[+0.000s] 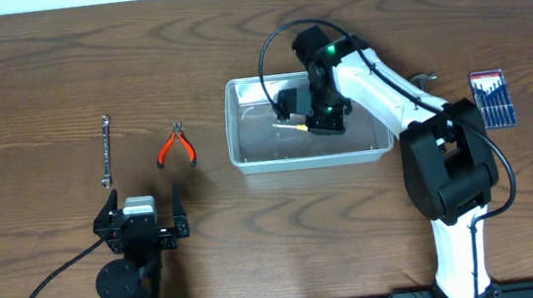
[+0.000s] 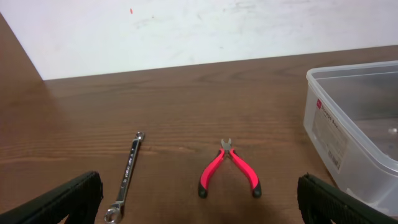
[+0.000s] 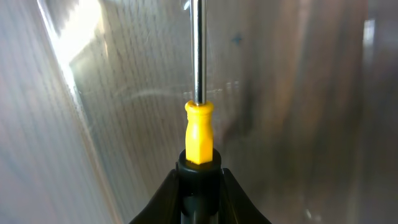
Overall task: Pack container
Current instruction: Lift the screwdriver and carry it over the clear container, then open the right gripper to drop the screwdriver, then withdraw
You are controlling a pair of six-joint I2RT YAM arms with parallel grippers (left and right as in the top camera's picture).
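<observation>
The clear plastic container (image 1: pixel 247 156) stands mid-table and shows at the right of the left wrist view (image 2: pixel 348 124). My right gripper (image 1: pixel 321 115) is inside it, shut on a screwdriver (image 3: pixel 199 134) with a yellow and black handle and a steel shaft; its tip points left in the overhead view (image 1: pixel 289 124). The container's clear floor fills the right wrist view (image 3: pixel 298 93). My left gripper (image 2: pixel 199 202) is open and empty at the near left (image 1: pixel 141 222). Red-handled pliers (image 1: pixel 176 147) and a steel wrench (image 1: pixel 105 151) lie on the table ahead of it, also in the left wrist view: wrench, pliers.
A pack of small screwdrivers (image 1: pixel 491 98) lies at the far right. A small metal object (image 1: pixel 425 79) lies by the right arm. The wooden table (image 1: pixel 40 73) runs to a white wall at the back.
</observation>
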